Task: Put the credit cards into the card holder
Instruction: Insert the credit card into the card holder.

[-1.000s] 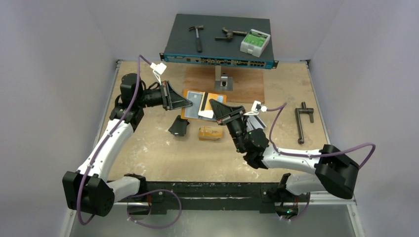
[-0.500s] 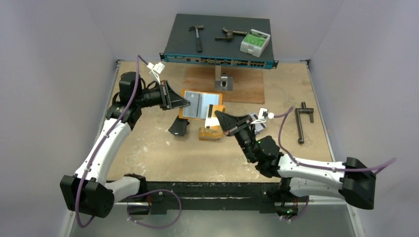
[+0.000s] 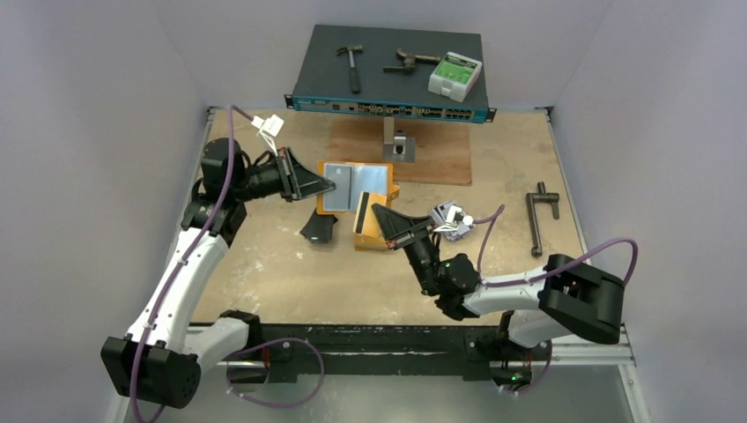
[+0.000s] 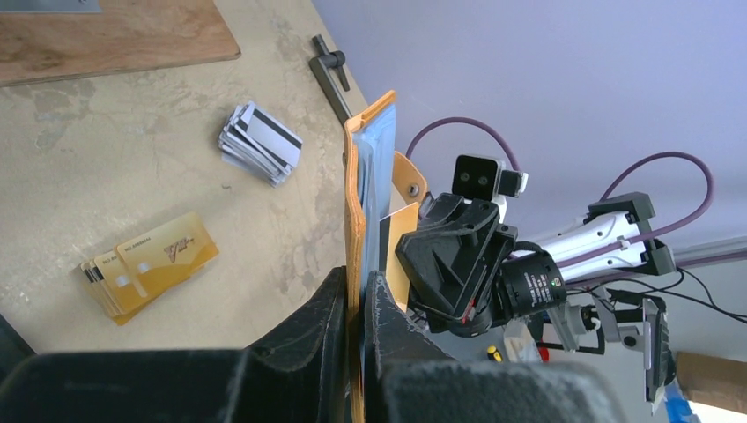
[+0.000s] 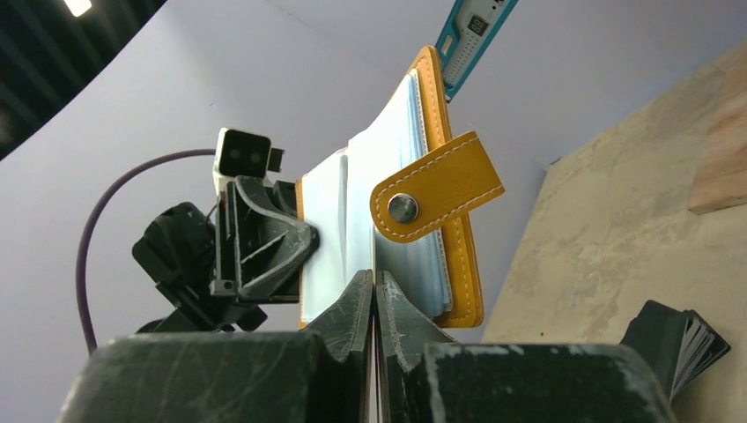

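The card holder (image 3: pixel 354 187), an orange wallet with clear sleeves, is held open above the table. My left gripper (image 3: pixel 331 187) is shut on its left cover edge (image 4: pixel 354 220). In the right wrist view its snap tab (image 5: pixel 438 186) hangs toward me. My right gripper (image 3: pixel 377 214) is shut on one yellow-orange credit card (image 3: pixel 362 216) with a black stripe, at the holder's lower right corner. In the left wrist view that card (image 4: pixel 402 242) stands edge-up beside the sleeves. A yellow card stack (image 3: pixel 375 239) and a silver card stack (image 3: pixel 449 220) lie on the table.
A black card stack (image 3: pixel 317 226) lies below the holder. A network switch (image 3: pixel 388 84) at the back carries a hammer (image 3: pixel 352 66), pliers (image 3: pixel 410 61) and a green-white box (image 3: pixel 455 76). A wooden board (image 3: pixel 432 159) with a metal block (image 3: pixel 401 146) and a black clamp tool (image 3: pixel 538 216) are also on the table.
My right gripper has drawn back toward me with the card, from over the open holder to its lower right corner. The left gripper and holder shifted slightly left.
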`<act>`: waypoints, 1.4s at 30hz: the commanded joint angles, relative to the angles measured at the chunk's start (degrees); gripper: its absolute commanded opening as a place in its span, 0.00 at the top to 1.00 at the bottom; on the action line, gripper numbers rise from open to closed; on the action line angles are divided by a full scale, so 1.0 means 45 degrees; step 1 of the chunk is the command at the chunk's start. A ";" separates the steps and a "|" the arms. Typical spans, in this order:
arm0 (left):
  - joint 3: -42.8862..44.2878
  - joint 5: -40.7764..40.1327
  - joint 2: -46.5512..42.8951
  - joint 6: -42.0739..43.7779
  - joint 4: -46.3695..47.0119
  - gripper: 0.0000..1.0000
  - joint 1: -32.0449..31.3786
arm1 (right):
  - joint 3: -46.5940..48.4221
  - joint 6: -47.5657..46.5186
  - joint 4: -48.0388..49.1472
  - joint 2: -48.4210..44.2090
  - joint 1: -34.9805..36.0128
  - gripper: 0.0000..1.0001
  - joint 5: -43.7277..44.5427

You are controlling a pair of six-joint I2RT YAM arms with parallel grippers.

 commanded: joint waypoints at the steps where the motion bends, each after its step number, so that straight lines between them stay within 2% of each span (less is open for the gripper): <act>1: -0.0486 0.0278 -0.0400 -0.0689 0.1204 1.00 0.0068 | 0.0701 0.0111 0.4491 0.0207 0.0043 1.00 -0.0185; 7: -0.0652 0.0069 -0.0560 -0.0345 0.0642 1.00 0.0063 | 0.1451 0.0401 0.4531 0.0086 0.0051 1.00 -0.0813; 12: -0.0821 -0.0024 -0.0667 -0.0526 0.0754 1.00 0.0058 | 0.1768 0.0066 0.4507 0.0201 0.0051 1.00 -0.0461; 20: -0.1184 0.0273 -0.0871 -0.1497 0.1610 1.00 0.0058 | 0.2656 -0.2031 0.3931 0.0326 0.0071 1.00 0.0011; 32: -0.1308 0.0619 -0.1192 -0.2410 0.2342 1.00 0.0058 | 0.2318 -0.2596 0.3853 0.0125 0.0032 1.00 0.0995; 42: -0.1358 0.0790 -0.1281 -0.3071 0.3323 1.00 0.0058 | 0.2374 -0.2682 0.3244 -0.0166 -0.0003 1.00 0.1023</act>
